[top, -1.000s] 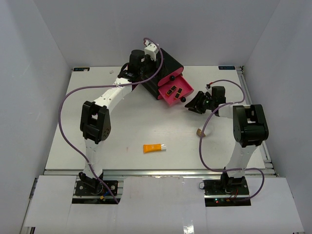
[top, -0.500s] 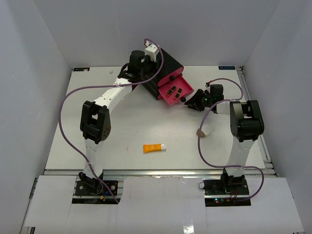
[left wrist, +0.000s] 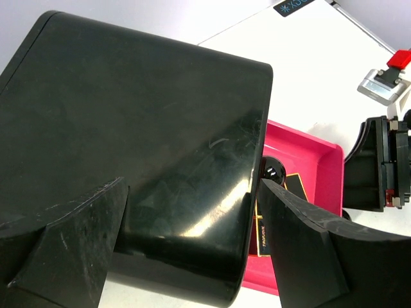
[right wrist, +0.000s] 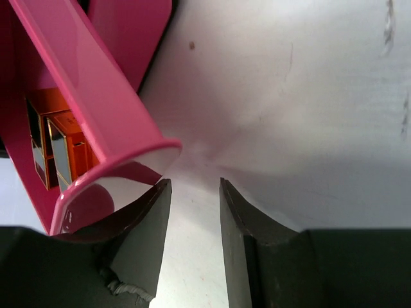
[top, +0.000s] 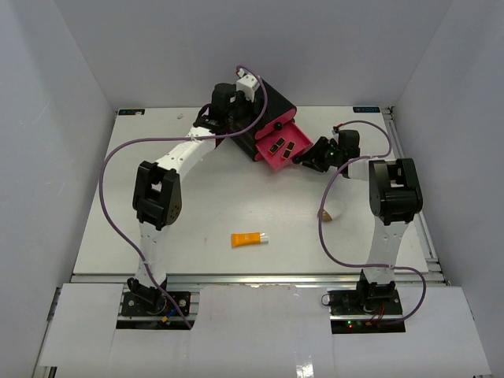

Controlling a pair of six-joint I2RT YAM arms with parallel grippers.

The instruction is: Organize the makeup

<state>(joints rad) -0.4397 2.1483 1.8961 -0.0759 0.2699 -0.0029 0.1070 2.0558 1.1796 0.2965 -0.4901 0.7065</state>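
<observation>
The left jaws are spanning wide and gripping the box [left wrist: 141, 109] at the far centre. The right jaws, narrowly parted and empty, are touching the open drawer [right wrist: 96, 83] holding two lipsticks [top: 281, 146]. The tube [top: 249, 238] is lying on the near bench [top: 197, 197].

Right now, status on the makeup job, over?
Left hand clamped on black box. Right hand empty, narrowly open, at pink drawer front. Two lipsticks in drawer; orange tube loose on table. Nothing beside tube.

Table [top: 197, 205] with box [top: 272, 102], orange tube [top: 246, 239]
</observation>
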